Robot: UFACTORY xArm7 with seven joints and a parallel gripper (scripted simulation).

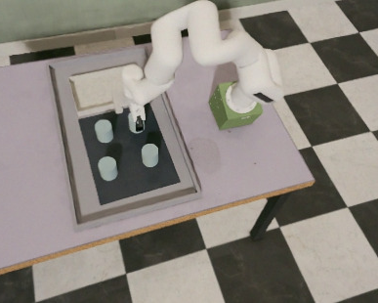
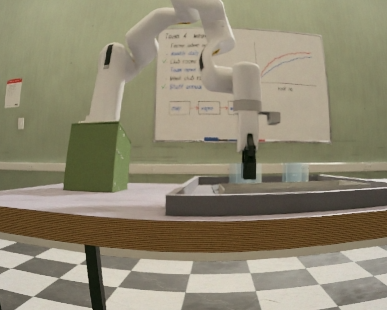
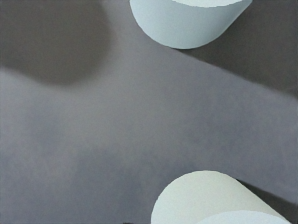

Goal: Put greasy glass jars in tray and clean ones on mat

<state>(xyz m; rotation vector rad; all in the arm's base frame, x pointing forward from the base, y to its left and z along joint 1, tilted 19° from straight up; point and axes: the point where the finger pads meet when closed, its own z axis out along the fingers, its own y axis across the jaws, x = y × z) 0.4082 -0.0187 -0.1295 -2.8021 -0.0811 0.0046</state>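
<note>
top view: gripper [image 1: 138, 123] is right down over the far-right jar [image 1: 135, 120] on the dark drying mat [image 1: 134, 171]; three other jars sit apart on it, and the pale tray [image 1: 82, 95] is just beyond the mat's far edge.
exterior view: fingers straddle that jar [image 2: 237, 173], low inside the grey frame [image 2: 267, 202].
wrist view: one jar [image 3: 220, 197] at the bottom edge, another jar [image 3: 190, 22] further out.
jaws: nearly fully open, nothing held yet.
tip: I'd centre on the jar, close gently, then lift slowly. A greasy one probably slips.
</note>
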